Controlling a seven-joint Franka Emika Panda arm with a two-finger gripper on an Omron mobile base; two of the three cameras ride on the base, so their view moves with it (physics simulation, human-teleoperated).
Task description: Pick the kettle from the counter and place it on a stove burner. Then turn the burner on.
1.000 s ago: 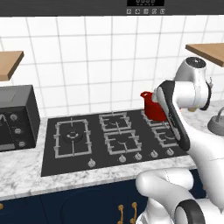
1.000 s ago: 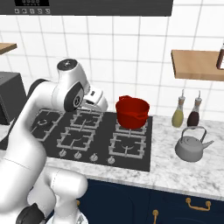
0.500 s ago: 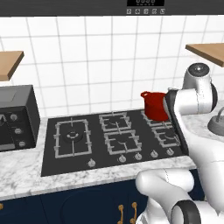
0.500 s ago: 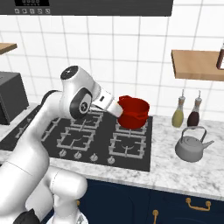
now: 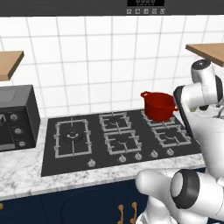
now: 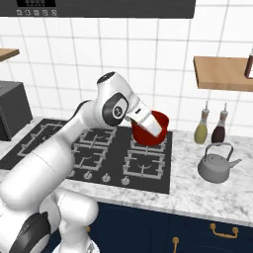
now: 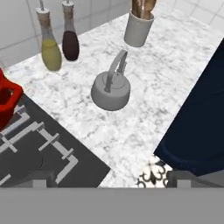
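Base views flank arm, share cooktop [image 5: 118, 140]; hand view looks down.

A black glass cooktop [image 5: 118, 146] lies set into the white-and-grey marbled counter [image 5: 22, 173], with a row of knobs [image 5: 131, 156] along its near edge and the largest burner [image 5: 72, 136] under a wide square grate at its left end. A red open pot [image 5: 158, 105] sits on the far right burner, just left of the white arm [image 5: 203, 94] that rises on the right. A dark microwave [image 5: 15, 117] stands on the counter at the left, below a wooden shelf [image 5: 9, 63], and white tiles cover the far wall.
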